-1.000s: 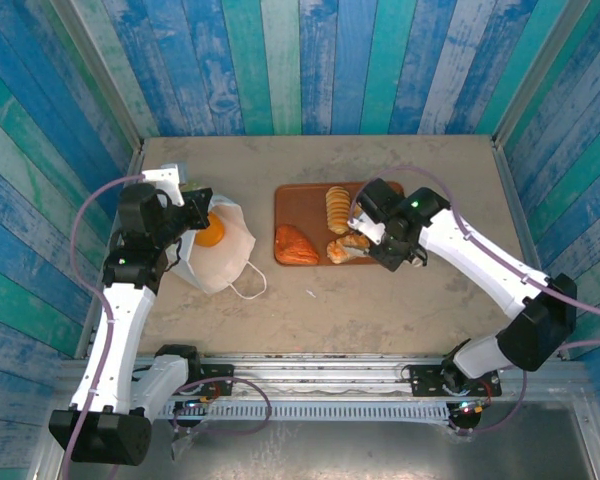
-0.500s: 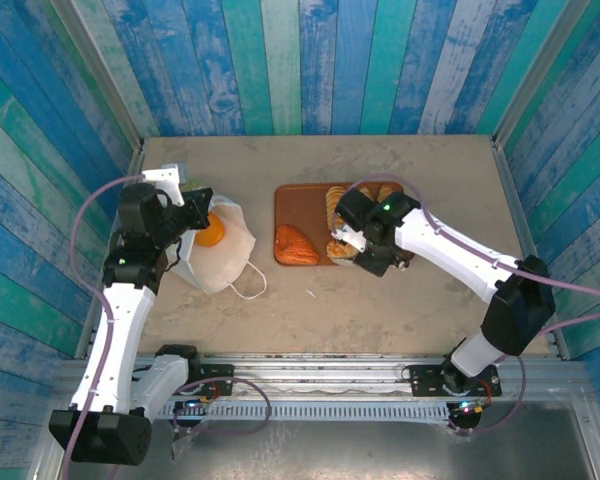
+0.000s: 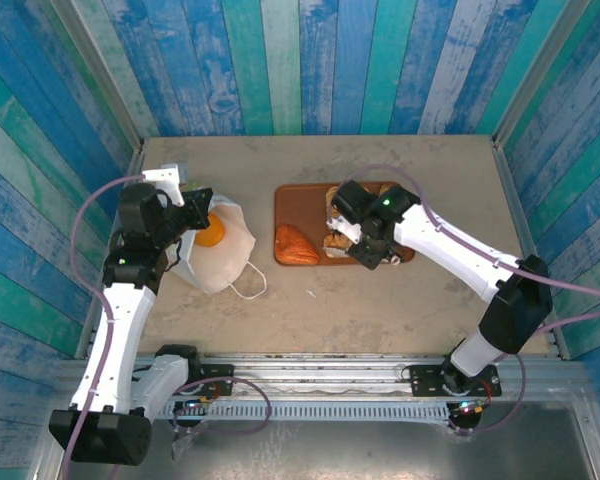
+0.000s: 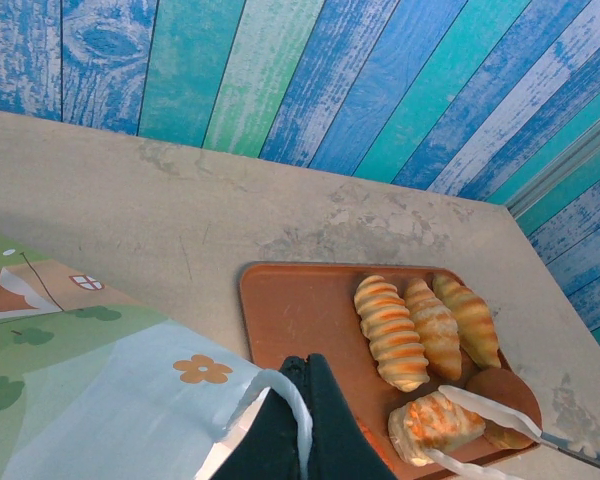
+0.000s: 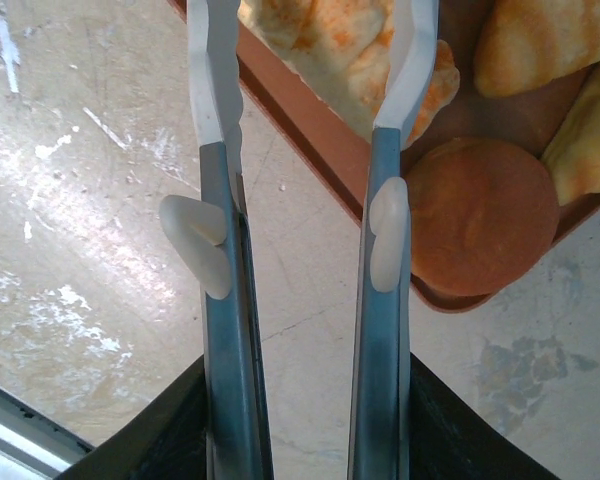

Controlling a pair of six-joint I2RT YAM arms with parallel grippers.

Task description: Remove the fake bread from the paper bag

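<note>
Fake bread (image 4: 432, 328): six pieces lie on the reddish-brown tray (image 3: 285, 200). Three are ridged croissants (image 4: 388, 320) side by side, one is a round bun (image 5: 480, 215), one is a toasted oblong piece (image 4: 432, 425), and one is a reddish loaf (image 3: 296, 245) at the tray's 8 o'clock corner.
Piece in hand: the oblong one sits on the tray, with the bun at its 4 o'clock in the right wrist view. The white tips of the tongs (image 5: 225, 260) stand on either side of it. I cannot tell whether they pinch it or have let go.
Left in the bag: one orange-gold piece (image 3: 211, 232) shows inside the mouth. Anything deeper is hidden.
Paper bag (image 3: 225, 258): it rests on the tabletop (image 3: 380, 310) at 9 o'clock from the tray and apart from it. A loop handle (image 3: 248, 290) trails toward 5 o'clock.
Left claw (image 4: 305, 430): closed tight at the bag's mouth, with a white handle loop curling round a finger. It looks to be pinching the rim to keep the bag open.
Right claw (image 5: 305, 440): clamped on the tongs' metal blades, over the tray.
Progress: most of the job looks done — six out, at least one to go.
Next, as I judge: free the tongs from the oblong piece, swing toward 9 o'clock, and reach into the mouth for the orange piece — the soft paper rim could snag the tips.
</note>
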